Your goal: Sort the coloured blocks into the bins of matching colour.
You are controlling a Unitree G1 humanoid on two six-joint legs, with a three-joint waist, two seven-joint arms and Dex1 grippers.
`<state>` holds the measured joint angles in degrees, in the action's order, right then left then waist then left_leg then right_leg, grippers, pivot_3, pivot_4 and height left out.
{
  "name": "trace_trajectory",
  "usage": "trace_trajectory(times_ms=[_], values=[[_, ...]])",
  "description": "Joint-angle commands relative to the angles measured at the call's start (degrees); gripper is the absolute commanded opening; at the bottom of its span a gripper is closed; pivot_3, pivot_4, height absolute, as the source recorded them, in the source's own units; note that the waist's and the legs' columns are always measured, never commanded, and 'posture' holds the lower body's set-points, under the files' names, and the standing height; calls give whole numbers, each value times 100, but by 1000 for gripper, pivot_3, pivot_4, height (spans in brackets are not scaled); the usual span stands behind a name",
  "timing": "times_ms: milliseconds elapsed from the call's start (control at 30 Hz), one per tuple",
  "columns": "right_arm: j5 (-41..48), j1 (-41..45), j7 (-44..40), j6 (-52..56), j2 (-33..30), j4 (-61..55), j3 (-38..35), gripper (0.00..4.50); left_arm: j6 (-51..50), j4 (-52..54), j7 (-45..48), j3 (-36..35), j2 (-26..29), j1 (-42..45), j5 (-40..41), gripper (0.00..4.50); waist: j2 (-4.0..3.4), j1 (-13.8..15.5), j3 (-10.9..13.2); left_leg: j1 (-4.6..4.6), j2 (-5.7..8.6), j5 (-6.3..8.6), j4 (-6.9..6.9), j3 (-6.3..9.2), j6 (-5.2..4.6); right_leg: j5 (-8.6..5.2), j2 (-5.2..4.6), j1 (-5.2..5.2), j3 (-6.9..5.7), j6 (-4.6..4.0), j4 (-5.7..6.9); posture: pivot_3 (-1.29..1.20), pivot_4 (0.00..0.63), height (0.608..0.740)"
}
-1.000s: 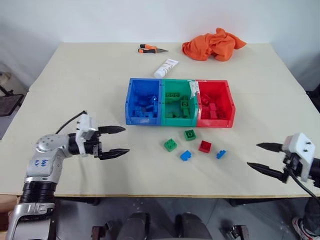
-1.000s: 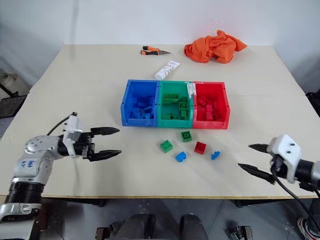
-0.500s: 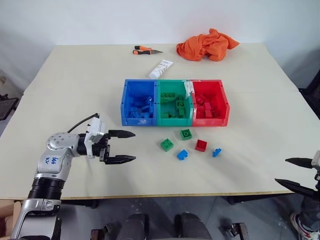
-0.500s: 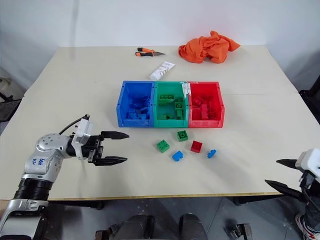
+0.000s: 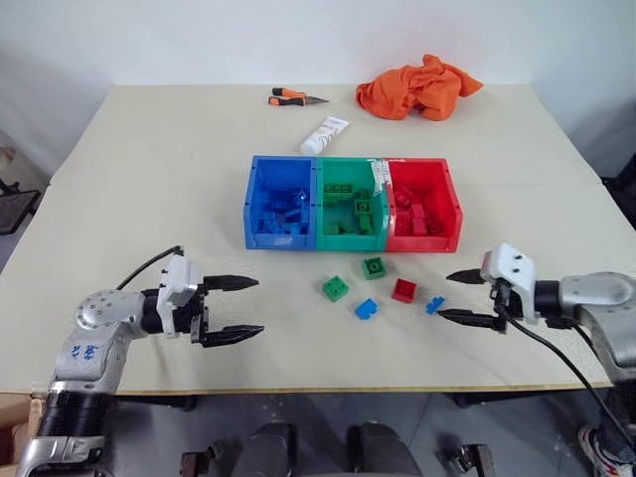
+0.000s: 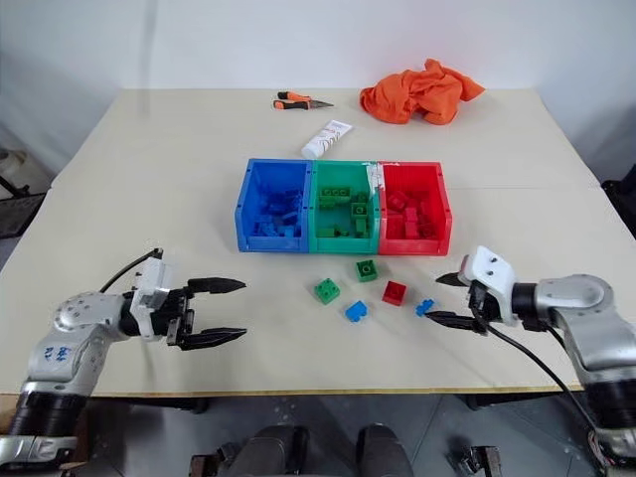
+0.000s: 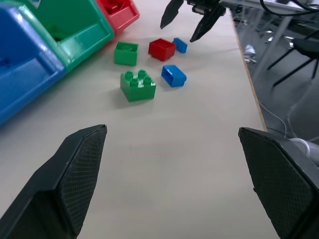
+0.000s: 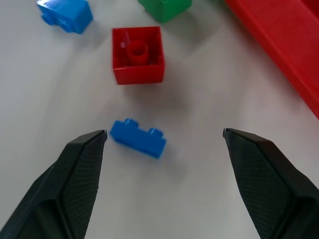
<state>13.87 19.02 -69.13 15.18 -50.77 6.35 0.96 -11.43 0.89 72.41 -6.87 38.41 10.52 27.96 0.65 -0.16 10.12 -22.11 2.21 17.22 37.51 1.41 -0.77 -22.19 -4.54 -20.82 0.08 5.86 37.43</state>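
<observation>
Five blocks loose on surface between bins (image 5: 353, 241) and near edge. Right gripper (image 5: 460, 297) jaws part open, empty, beside small blue block (image 5: 435, 305). Risk: shallow approach, jaw nudges block into red block (image 5: 404, 290). Left gripper (image 5: 241, 308) open, empty, well apart.

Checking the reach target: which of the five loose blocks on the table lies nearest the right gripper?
The small blue block, the rightmost of the five. It lies just ahead of the right gripper, whose jaws are open; the red block sits farther off.
</observation>
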Motion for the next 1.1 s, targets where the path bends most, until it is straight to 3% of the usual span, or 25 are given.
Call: trace_trajectory(times_ms=[33, 67, 167, 467, 667, 800, 967, 1100], values=[[-193, 130, -268, -358, 61, 324, 285, 3916, -85, 470, -190, -234, 63, -217, 203, 4494, 0, 9, 0, 0, 0, 0, 0, 3, 0, 0, 0, 0, -3, 0, 0, 0, 150, 740], [-215, 141, -317, -411, 67, 375, 336, 3916, -105, 514, -223, -248, 64, -253, 210, 4494, -1, 5, 0, 0, 0, 0, 0, 7, 1, 0, 0, 0, -6, 0, 2, 0, 150, 740], [-200, 147, -318, -556, 167, 451, 348, 3321, -137, 620, -276, -272, 67, -336, 228, 4500, -1, -3, -1, 1, -1, 1, 4, 8, 2, 0, 1, 5, -9, 0, 1, 0, 150, 740], [63, 54, -143, -477, 291, 145, 5, 354, -120, 492, -323, -191, 22, -172, 190, 4500, -1, -6, 0, 5, -1, 1, 6, 13, 6, 0, 2, 10, -13, -1, 4, 0, 150, 740], [314, -3, 172, 118, 112, -709, -433, 349, -51, 263, -267, -106, -16, 39, 143, 4500, -5, 2, 2, 3, 0, 1, 8, 13, 6, 0, 1, 9, -13, -1, 3, 0, 150, 740], [560, 645, 602, 779, 292, -1248, -489, 349, 25, 112, -236, -72, -36, 145, 110, 4500, -10, -42, 4, 3, 0, 1, 6, 13, 6, 0, 2, 7, -10, -1, 2, 0, 150, 740], [375, 2043, 1210, 1429, 1224, -1017, 236, 349, 164, -79, -232, -16, -68, 262, 50, 4500, -9, -153, 4, 2, -2, -2, 0, 13, 12, 0, 3, -6, -11, -2, 15, 0, 150, 740], [-260, 3109, 1771, 885, 2337, 243, 883, 349, 299, -191, -287, 35, -120, 357, -6, 4500, -9, -180, 4, -18, 0, -4, 1, 9, 16, 0, 2, -45, -9, -2, 44, 0, 150, 740]])
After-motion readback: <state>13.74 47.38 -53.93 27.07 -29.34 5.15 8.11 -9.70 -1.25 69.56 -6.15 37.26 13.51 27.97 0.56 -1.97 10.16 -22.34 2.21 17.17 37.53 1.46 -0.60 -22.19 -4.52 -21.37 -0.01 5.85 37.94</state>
